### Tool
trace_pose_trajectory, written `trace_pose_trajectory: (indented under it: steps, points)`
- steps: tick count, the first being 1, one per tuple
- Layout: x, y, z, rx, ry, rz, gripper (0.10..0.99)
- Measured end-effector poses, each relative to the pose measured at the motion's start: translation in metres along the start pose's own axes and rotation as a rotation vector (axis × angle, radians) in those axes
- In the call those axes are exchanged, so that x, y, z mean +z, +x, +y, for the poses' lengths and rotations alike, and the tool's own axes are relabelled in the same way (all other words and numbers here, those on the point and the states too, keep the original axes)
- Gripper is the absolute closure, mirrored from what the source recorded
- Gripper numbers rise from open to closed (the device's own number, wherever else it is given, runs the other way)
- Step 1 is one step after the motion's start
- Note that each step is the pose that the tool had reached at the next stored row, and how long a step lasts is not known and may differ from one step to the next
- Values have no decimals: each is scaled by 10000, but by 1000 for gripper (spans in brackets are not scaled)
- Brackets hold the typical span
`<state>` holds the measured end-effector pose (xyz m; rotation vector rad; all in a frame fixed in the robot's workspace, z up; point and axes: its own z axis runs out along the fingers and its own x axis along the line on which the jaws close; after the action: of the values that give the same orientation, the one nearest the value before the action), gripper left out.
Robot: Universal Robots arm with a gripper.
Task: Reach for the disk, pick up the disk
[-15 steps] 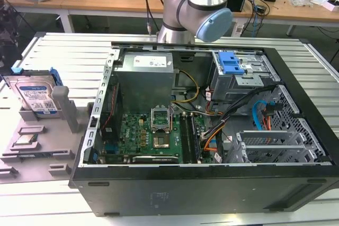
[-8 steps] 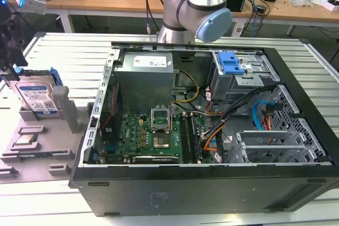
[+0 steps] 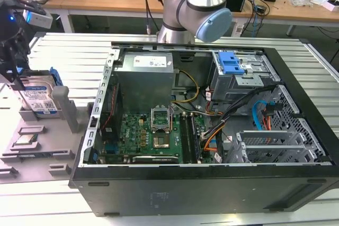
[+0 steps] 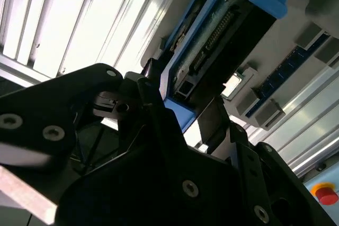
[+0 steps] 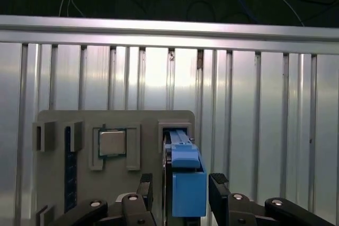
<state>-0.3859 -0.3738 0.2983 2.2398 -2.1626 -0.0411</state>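
The disk point(image 3: 38, 99) is a silver hard drive with a white-and-blue label in a blue bracket. It stands on edge in a slot of the grey holder point(image 3: 59, 130) at the exterior view's far left. My gripper point(image 3: 17, 77) hangs right over it. In both wrist views the black fingers point(image 5: 218, 184) straddle the disk point(image 5: 188, 181), one on each side of its blue frame, with a narrow gap showing beside one finger. From the second wrist view, the gripper point(image 4: 183, 117) sits at the end of the disk point(image 4: 222, 30), whose connector edge faces the camera.
A small square processor chip point(image 3: 25, 140) lies in the holder beside the disk, also seen as the chip point(image 5: 112, 143). An open computer case point(image 3: 212, 130) with a blue latch point(image 3: 230, 63) fills the slatted metal table's middle. The arm's base point(image 3: 190, 14) stands behind it.
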Motion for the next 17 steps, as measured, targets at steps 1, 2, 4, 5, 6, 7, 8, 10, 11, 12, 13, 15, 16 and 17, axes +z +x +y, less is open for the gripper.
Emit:
trace_pose_trajectory:
  steps: [1, 2, 4, 5, 6, 7, 8, 10, 11, 12, 13, 15, 16, 17]
  points:
    - [18, 0, -2, 1, 0, 0, 541]
    - [35, -1, -4, 2, 0, 0, 541]
    - [77, 0, -10, -1, 0, 0, 541]
    - [90, 0, -13, -1, 1, 0, 541]
    - [96, 0, -15, -1, -1, 1, 541]
    - [104, 1, -24, -3, 0, 1, 541]
    - [108, 1, -27, -3, 1, 0, 541]
    - [110, 1, -28, -1, -1, 1, 541]
    - [111, 1, -30, -2, 1, 0, 541]
    - [111, 1, -31, -3, 1, 0, 541]
    - [111, 1, -31, -3, 0, 0, 541]
    - [111, 1, -32, -2, 0, 0, 541]
    - [110, 1, -33, -2, 0, 1, 541]
    - [110, 1, -33, -3, -1, 1, 541]
